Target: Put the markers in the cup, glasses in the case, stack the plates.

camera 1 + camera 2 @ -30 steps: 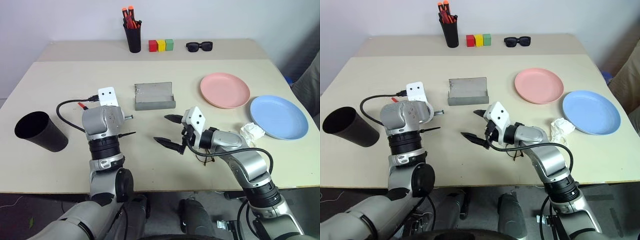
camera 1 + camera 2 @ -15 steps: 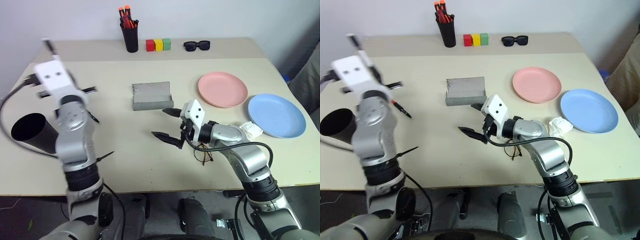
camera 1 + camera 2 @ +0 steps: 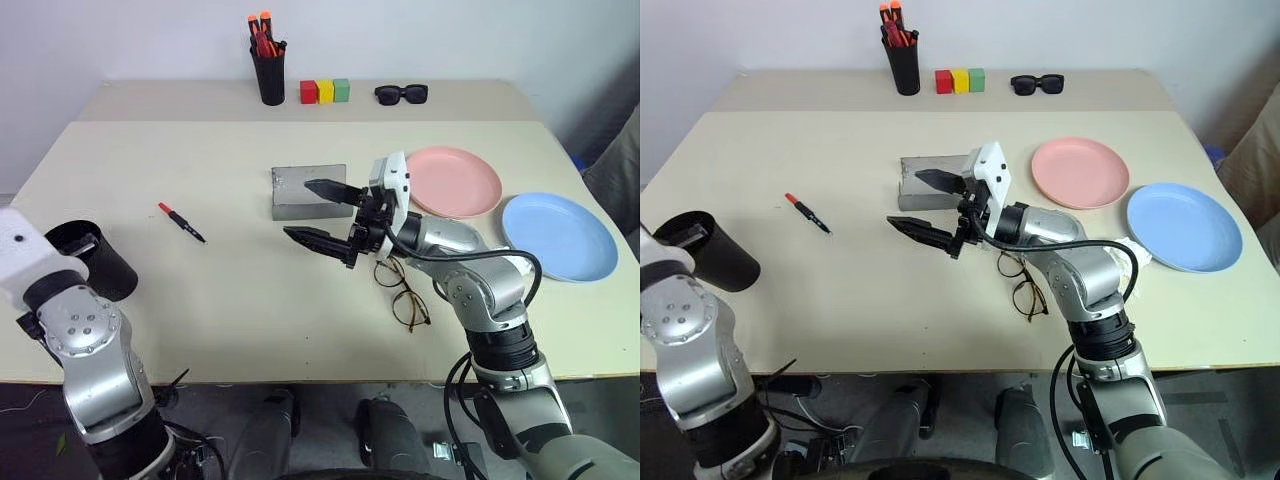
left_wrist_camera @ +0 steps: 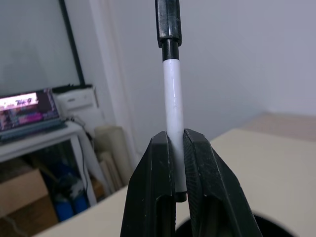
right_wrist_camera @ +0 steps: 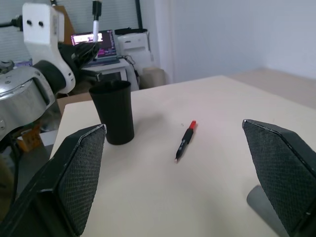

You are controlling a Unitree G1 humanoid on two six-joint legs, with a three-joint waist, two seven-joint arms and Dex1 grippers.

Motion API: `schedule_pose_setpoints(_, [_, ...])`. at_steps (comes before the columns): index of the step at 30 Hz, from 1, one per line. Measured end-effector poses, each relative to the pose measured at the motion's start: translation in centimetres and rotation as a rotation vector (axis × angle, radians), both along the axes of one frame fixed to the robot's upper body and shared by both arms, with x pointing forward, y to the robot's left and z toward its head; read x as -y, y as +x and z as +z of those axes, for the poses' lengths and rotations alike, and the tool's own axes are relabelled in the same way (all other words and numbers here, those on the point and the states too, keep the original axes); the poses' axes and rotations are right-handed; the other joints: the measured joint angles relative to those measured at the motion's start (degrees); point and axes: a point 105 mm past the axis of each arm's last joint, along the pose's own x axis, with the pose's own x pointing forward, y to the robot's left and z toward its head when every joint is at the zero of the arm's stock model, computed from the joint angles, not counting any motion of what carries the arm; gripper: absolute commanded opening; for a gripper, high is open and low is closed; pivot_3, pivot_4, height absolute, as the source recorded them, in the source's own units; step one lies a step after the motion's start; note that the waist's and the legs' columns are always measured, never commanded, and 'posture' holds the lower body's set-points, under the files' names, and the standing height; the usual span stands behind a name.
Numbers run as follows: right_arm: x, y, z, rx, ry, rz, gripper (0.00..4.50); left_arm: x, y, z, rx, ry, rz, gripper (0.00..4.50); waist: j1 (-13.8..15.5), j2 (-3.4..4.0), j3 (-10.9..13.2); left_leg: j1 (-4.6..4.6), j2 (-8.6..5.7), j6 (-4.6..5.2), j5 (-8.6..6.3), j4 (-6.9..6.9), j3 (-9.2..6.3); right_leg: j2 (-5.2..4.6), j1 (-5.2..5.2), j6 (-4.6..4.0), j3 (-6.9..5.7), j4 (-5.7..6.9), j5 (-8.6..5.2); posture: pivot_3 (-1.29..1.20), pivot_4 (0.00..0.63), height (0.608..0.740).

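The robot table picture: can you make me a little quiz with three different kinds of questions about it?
1. True or false: the left hand is shut on the white marker.
2. Where is the red marker? A) in the cup B) lying on the table C) in the right hand
3. Fill in: the glasses lie on the table beside the right arm, not in the grey ____.

Key: 1 true. 2 B. 3 case.
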Motion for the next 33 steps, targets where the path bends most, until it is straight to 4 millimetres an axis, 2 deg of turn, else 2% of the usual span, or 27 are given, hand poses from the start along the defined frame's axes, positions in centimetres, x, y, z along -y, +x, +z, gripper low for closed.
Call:
schedule_pose_setpoints(4, [-0.1,0.0,-0.1,0.006,-0.001,0.01,4.5,0.1,-0.3,-1.0,-0.004,-0.027,0.0,0.06,-0.01,0.0,0.0,0.0,0.0,0.0,0.0,0.0,0.02,0.0,0.0,0.0,0.0,0.0,0.0,0.0,0.15,0.74])
schedule_pose_setpoints(11, [-0.5,-0.1,0.0,0.013,-0.001,0.025,4.5,0.7,0.1,-1.5,0.001,-0.03,-0.031,0.06,-0.01,0.0,0.0,0.0,0.0,0.0,0.0,-0.01,0.03,0.0,0.0,-0.01,0.0,-0.01,0.0,0.0,0.15,0.74])
schedule_pose_setpoints(15, [-0.5,-0.1,-0.1,0.016,-0.005,0.022,4.5,1.1,0.4,-2.7,-0.037,-0.046,-0.057,0.06,0.0,0.0,0.0,-0.01,0.01,0.0,0.0,-0.01,0.03,0.0,0.0,-0.02,0.0,-0.01,-0.01,0.0,0.15,0.74])
schedule_pose_setpoints(22, [-0.5,0.0,-0.1,0.015,-0.005,0.017,4.5,1.5,0.7,-2.8,-0.029,-0.038,-0.071,0.06,0.0,0.0,0.0,-0.01,0.01,0.0,0.0,-0.01,0.0,0.0,-0.01,-0.02,0.0,-0.02,-0.01,0.0,0.15,0.74])
schedule_pose_setpoints(25, [-0.4,0.0,-0.2,0.012,-0.005,0.012,4.5,1.5,0.8,-3.2,-0.039,-0.046,-0.076,1.18,0.01,0.0,0.0,-0.01,0.01,0.0,-0.01,-0.01,0.0,0.0,-0.02,-0.02,0.0,-0.02,-0.01,0.0,0.15,0.74])
schedule_pose_setpoints(30, [-0.4,0.0,-0.3,0.009,-0.006,0.011,4.5,1.5,0.8,-3.2,-0.039,-0.046,-0.073,3.69,0.0,0.0,0.0,-0.01,0.02,-0.01,-0.01,-0.01,-0.01,0.0,-0.02,-0.02,0.0,-0.02,-0.01,0.0,0.15,0.74])
schedule_pose_setpoints(33, [-0.5,0.0,-0.3,0.008,-0.007,0.013,4.5,1.5,0.8,-3.2,-0.039,-0.046,-0.073,3.69,0.0,0.0,0.0,-0.01,0.02,-0.01,-0.01,-0.01,-0.01,0.0,-0.02,-0.02,0.0,-0.02,-0.01,0.0,0.15,0.74])
